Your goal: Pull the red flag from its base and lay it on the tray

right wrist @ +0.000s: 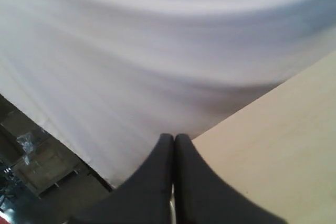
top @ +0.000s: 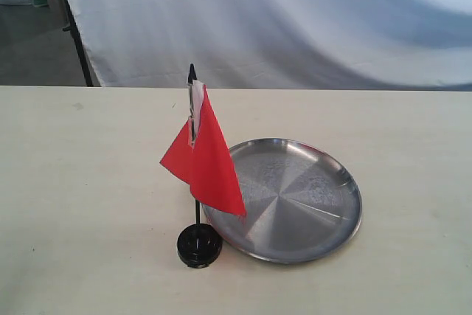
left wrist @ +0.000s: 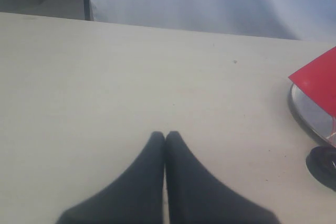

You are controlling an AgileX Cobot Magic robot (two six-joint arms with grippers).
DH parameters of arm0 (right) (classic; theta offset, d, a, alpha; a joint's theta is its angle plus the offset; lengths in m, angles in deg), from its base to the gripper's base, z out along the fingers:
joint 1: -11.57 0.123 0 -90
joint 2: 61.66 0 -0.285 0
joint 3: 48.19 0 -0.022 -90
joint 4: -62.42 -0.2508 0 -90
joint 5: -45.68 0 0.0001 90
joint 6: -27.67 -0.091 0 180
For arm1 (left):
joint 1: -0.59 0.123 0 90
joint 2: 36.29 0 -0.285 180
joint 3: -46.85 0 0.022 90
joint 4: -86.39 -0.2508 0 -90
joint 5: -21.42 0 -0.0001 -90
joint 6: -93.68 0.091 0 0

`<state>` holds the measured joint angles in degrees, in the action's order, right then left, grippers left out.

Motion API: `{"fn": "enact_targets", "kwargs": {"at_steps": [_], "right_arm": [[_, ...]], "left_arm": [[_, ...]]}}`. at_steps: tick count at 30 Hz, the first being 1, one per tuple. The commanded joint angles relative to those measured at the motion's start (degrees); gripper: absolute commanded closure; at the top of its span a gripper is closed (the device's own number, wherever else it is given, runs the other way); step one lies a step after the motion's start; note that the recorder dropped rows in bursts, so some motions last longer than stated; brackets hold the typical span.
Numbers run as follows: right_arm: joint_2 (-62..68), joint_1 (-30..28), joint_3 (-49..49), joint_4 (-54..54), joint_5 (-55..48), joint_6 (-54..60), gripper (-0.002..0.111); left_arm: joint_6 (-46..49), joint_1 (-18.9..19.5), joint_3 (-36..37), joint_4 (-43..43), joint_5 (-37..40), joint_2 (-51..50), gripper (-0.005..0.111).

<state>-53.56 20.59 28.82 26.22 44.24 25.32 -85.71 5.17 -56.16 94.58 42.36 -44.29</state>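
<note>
The red flag (top: 203, 158) stands upright on its thin black stick, which is plugged into the small round black base (top: 199, 245) on the table. Its cloth hangs partly in front of the round silver tray (top: 295, 201), which lies just right of the base. Neither arm shows in the exterior view. My left gripper (left wrist: 165, 136) is shut and empty over bare table, with the flag's red corner (left wrist: 317, 82), the tray's rim (left wrist: 302, 111) and the base (left wrist: 324, 165) at that view's edge. Shut with nothing held, my right gripper (right wrist: 174, 138) points past the table's edge at the white cloth.
A white cloth backdrop (top: 280, 12) hangs behind the light table (top: 88, 204). A black stand leg (top: 77, 42) rises at the back left. Dark floor and clutter (right wrist: 37, 166) lie beyond the table's edge in the right wrist view.
</note>
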Motion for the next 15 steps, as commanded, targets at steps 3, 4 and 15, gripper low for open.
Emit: {"fn": "enact_targets", "kwargs": {"at_steps": [3, 4, 15], "right_arm": [[-0.32, 1.72, -3.03, 2.48, -1.98, 5.05, 0.109], [-0.32, 2.26, -4.35, 2.48, -2.57, 5.99, 0.109], [5.04, 14.47, -19.19, 2.48, -6.85, 15.38, 0.109]], "left_arm": [[0.01, 0.2, 0.22, -0.06, 0.09, 0.22, 0.107], [0.01, 0.2, 0.22, -0.06, 0.09, 0.22, 0.107], [0.01, 0.2, 0.22, -0.06, 0.09, 0.22, 0.107]]}}
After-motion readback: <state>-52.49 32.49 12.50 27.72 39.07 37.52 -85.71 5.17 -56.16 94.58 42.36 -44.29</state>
